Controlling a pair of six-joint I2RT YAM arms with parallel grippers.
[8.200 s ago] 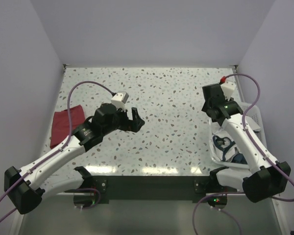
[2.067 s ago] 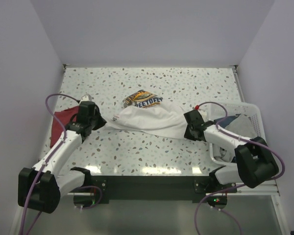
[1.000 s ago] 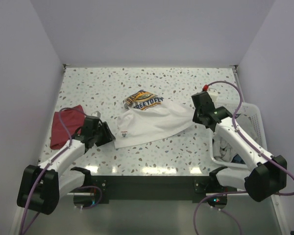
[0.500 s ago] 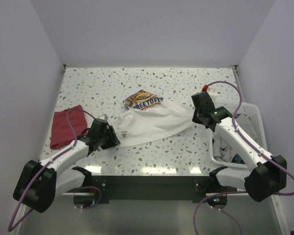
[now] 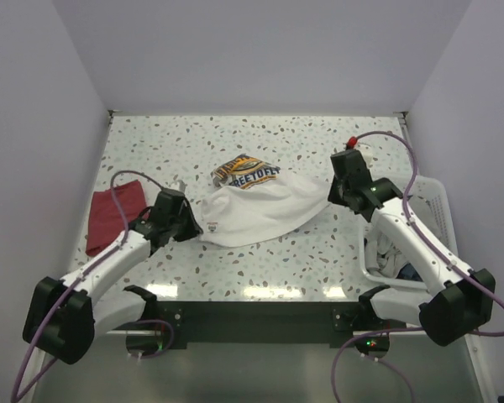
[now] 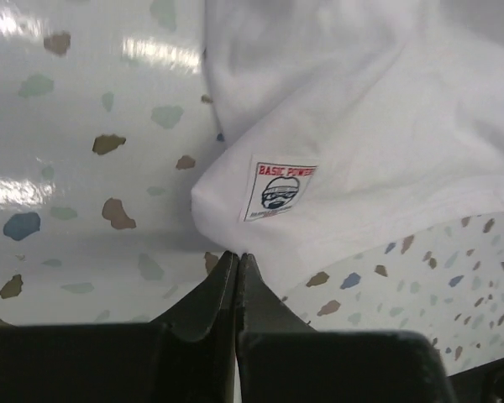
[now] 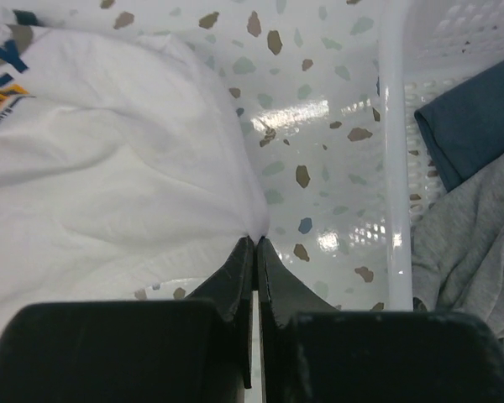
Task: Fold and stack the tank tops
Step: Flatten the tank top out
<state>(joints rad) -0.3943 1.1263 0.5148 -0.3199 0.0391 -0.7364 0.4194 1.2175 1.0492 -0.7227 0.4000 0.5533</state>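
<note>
white tank top (image 5: 260, 210) mid tabletop (image 5: 277, 143), long axis 8 to 2 o'clock, graphic toward 12, left tool (image 6: 236, 257) clenched on its 8 o'clock corner, right tool (image 7: 254, 243) clenched at 2

Top external: high on near side, looking down onto whole table (image 5: 277, 143). Wrist cams: close, apparently at opposite edges of shared white tank top (image 5: 260, 210).
</note>
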